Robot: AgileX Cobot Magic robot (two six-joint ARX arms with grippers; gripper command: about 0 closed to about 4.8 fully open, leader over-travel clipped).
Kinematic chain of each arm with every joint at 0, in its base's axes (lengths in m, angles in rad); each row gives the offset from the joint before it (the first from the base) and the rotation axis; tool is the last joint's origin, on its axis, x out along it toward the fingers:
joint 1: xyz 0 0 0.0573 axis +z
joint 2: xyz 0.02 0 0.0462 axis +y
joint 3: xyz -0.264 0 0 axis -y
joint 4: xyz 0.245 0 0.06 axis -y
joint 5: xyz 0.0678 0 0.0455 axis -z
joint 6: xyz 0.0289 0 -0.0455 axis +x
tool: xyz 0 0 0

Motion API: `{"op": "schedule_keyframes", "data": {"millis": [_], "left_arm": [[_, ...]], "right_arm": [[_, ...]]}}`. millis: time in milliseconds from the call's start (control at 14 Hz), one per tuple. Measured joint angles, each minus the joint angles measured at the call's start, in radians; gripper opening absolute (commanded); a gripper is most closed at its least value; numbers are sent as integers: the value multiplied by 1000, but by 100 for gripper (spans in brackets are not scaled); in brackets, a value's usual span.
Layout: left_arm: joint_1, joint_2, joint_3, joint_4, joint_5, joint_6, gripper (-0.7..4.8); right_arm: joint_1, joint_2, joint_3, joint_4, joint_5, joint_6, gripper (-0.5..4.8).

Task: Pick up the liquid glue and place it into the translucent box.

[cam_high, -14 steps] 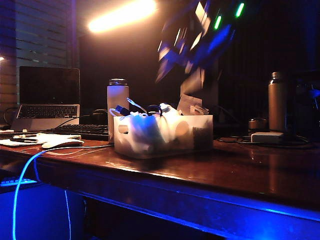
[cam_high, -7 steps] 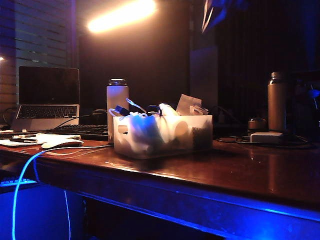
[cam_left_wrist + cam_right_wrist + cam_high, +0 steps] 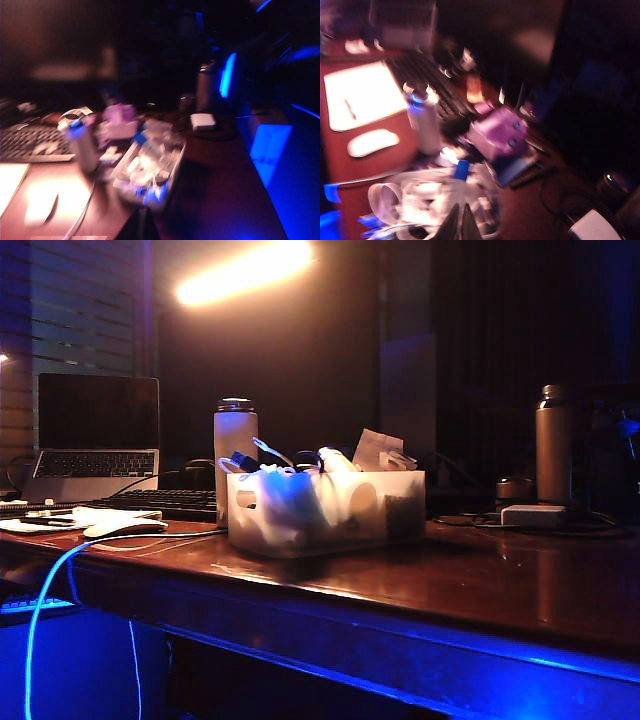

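Showing translucent box (image 3: 326, 510) on table (image 3: 480, 585), cables and papers inside; liquid glue not discernible among contents. Right hand (image 3: 460, 220) above box, fingers pressed together, nothing held. Left hand (image 3: 141, 225) above table near box, dark and blurred, opening indeterminable.

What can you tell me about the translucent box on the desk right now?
The translucent box is a rectangular bin of frosted whitish plastic with a handle cutout in its short end. It stands upright on the glossy wooden desk, just in front of the tall white flask. It is crammed above the rim with white and blue cables and folded papers. Neither claw touches it.
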Motion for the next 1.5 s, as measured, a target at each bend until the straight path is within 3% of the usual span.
{"op": "schedule_keyframes", "data": {"millis": [215, 358, 502, 645, 788, 1003, 1361, 1505], "left_arm": [[0, -181, -67, -41, -51, -47, -5], [1, -286, -163, -98, -50, -89, -5], [1, -405, -279, -109, -70, -91, -5], [1, -499, -422, -60, -134, -104, -5], [2, -589, -578, -29, -135, -128, -5], [2, -687, -827, 145, -85, -134, -5], [2, -693, -1137, 441, -53, -141, -5], [2, -693, -1240, 537, -60, -158, -5]], "right_arm": [[76, -133, -32, -58, 12, -15, -1], [195, -233, -130, -74, 119, -15, -1], [300, -355, -299, -13, 241, -35, -1], [381, -504, -534, 139, 269, -40, -1], [395, -641, -761, 301, 288, -42, -1], [383, -773, -1019, 459, 297, -42, -1], [344, -772, -1313, 528, 300, -28, -1], [344, -772, -1434, 663, 294, -16, -1]]}}
